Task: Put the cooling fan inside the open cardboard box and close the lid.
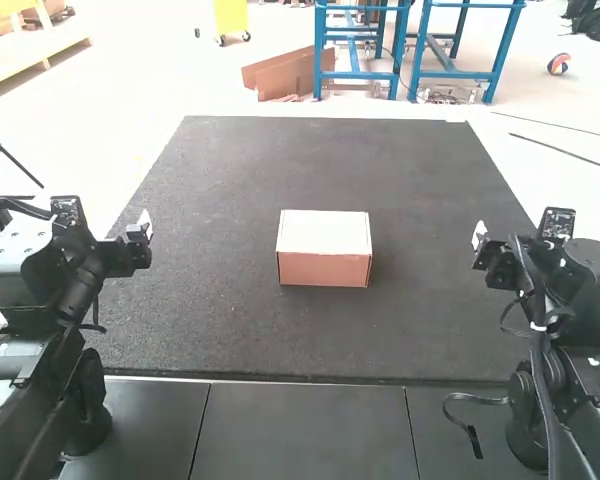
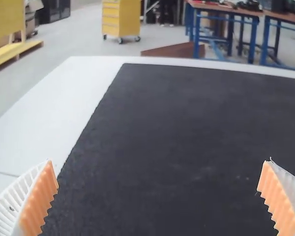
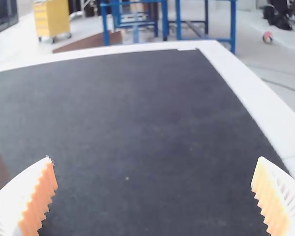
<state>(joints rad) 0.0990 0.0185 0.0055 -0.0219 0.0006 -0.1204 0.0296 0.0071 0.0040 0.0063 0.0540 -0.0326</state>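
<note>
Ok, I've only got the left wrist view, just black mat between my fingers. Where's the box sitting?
Observer: The cardboard box sits in the middle of the mat.
Operator: Is its lid open?
Observer: No, its top lies flat and shut.
Operator: And the other gripper?
Observer: The right gripper is open over bare mat, holding nothing, apart from the box.
</note>
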